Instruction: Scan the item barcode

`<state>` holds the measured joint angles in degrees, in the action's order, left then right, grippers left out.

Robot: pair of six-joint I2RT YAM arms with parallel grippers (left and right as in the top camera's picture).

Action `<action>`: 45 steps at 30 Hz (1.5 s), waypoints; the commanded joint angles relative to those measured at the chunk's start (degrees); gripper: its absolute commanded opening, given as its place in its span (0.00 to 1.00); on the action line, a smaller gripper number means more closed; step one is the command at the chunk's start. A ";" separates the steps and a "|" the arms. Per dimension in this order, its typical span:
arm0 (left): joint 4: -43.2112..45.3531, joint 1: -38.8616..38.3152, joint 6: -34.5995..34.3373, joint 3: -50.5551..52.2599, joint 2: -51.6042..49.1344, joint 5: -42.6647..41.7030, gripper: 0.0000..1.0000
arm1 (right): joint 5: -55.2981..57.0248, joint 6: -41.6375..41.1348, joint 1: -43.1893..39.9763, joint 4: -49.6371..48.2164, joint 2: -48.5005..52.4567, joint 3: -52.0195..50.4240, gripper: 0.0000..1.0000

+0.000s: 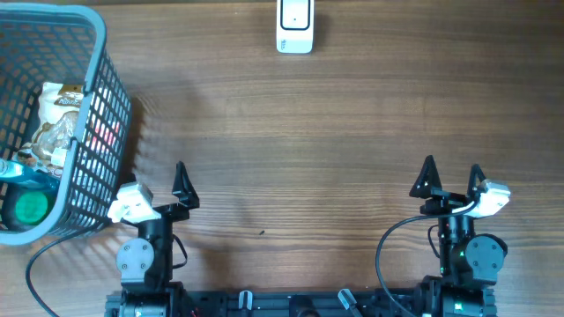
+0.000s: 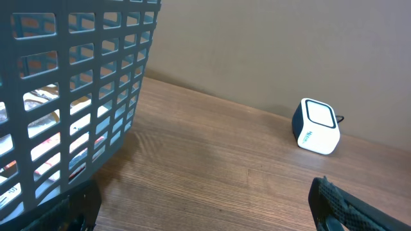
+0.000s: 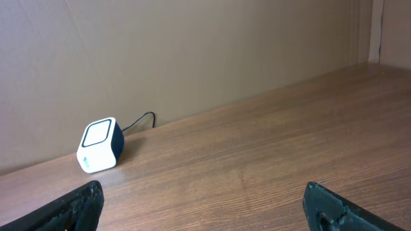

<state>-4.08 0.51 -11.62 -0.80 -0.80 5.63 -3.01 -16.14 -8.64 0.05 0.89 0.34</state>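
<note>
- Both pairs of jaws stand wide apart and hold nothing. The left jaws sit at 9 o'clock over the worktop (image 1: pixel 308 150), the right jaws at 3 o'clock.
- The goods to scan lie inside the blue-grey basket (image 1: pixel 104 106) at 9 o'clock: a snack bag (image 1: pixel 60 110), and a green-capped bottle (image 1: pixel 31 210) just below it towards 6 o'clock.
- We cannot tell which of the two is the item, and no barcode shows.
- Here is the relation that counts: from the left jaws the basket lies at 10 o'clock, just beside them. Its mesh wall fills the left of that wrist view.
- The right arm (image 1: pixel 460 251) is well apart, clear across the worktop, so we judge the left arm (image 1: pixel 145 255) the nearer one.
- The bag's long axis runs roughly 12 to 6, along the basket wall.
- That wall stands between jaws and goods, so we reckon the reach must go up over the rim and down.
- The scanner (image 1: pixel 294 26) waits at 12 o'clock, at 1 o'clock from the left jaws and 11 from the right.
</note>
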 commanded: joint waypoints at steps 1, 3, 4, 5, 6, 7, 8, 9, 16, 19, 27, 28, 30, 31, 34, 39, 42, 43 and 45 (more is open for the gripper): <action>-0.02 0.35 0.11 0.26 -0.13 -0.87 1.00 | -0.87 0.96 0.33 -0.15 -0.46 -0.04 1.00; 0.00 0.35 0.09 0.26 -0.13 -0.87 1.00 | -0.87 0.94 0.33 -0.15 -0.46 -0.04 1.00; 0.00 0.35 0.09 0.26 -0.13 -0.90 1.00 | -0.87 0.94 0.33 -0.15 -0.46 -0.04 1.00; 0.00 0.35 0.07 0.26 -0.13 -0.90 1.00 | -0.87 0.96 0.33 -0.15 -0.46 -0.04 1.00; -0.02 0.35 0.07 0.26 -0.13 -1.07 1.00 | -0.87 0.94 0.33 -0.15 -0.46 -0.04 1.00; -0.04 0.35 0.02 0.26 -0.13 -1.42 1.00 | -0.87 0.96 0.33 -0.15 -0.46 -0.04 1.00; -0.04 0.35 0.07 0.26 -0.13 -2.10 1.00 | -0.87 0.94 0.33 -0.15 -0.46 -0.04 1.00; -0.09 0.35 0.07 0.26 -0.13 -3.54 1.00 | -0.87 0.96 0.33 -0.15 -0.46 -0.04 1.00; 0.26 0.35 0.96 0.26 -0.13 -6.93 1.00 | -0.87 0.94 0.33 -0.15 -0.46 -0.04 1.00; 0.90 0.35 3.98 -0.76 -0.13 -10.75 1.00 | -0.87 0.94 0.33 -0.15 -0.46 -0.04 1.00; -0.13 0.35 3.93 -8.46 -2.86 -10.75 1.00 | -0.87 0.94 0.33 -0.15 -0.46 -0.04 1.00; -0.31 0.35 3.91 -10.03 -4.42 -10.78 1.00 | -0.87 0.94 0.33 -0.15 -0.46 -0.04 1.00; -1.03 0.35 3.91 -12.52 -7.04 -10.78 1.00 | -0.87 0.94 0.33 -0.15 -0.46 -0.04 1.00; -1.51 0.35 3.93 -13.84 -8.59 -10.78 1.00 | -0.87 0.96 0.33 -0.15 -0.46 -0.04 1.00; -4.26 0.35 3.89 -20.13 -14.97 -10.80 1.00 | -0.87 0.94 0.33 -0.15 -0.46 -0.04 1.00; -13.38 0.35 3.89 -35.85 -25.59 -12.17 1.00 | -0.87 0.96 0.33 -0.15 -0.46 -0.04 1.00; -22.73 0.37 0.22 -47.28 -31.95 -7.76 1.00 | -0.87 0.92 0.33 -0.15 -0.46 -0.04 1.00; -26.21 0.37 -0.92 -51.01 -34.10 -5.31 1.00 | -0.87 0.94 0.33 -0.15 -0.46 -0.04 1.00; -32.22 0.35 -1.68 -58.16 -38.21 -2.82 1.00 | -0.87 0.96 0.33 -0.15 -0.46 -0.04 1.00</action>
<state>-30.85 0.51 -10.52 -48.93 -33.28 -2.79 -3.01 -16.14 -8.64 0.08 0.89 0.34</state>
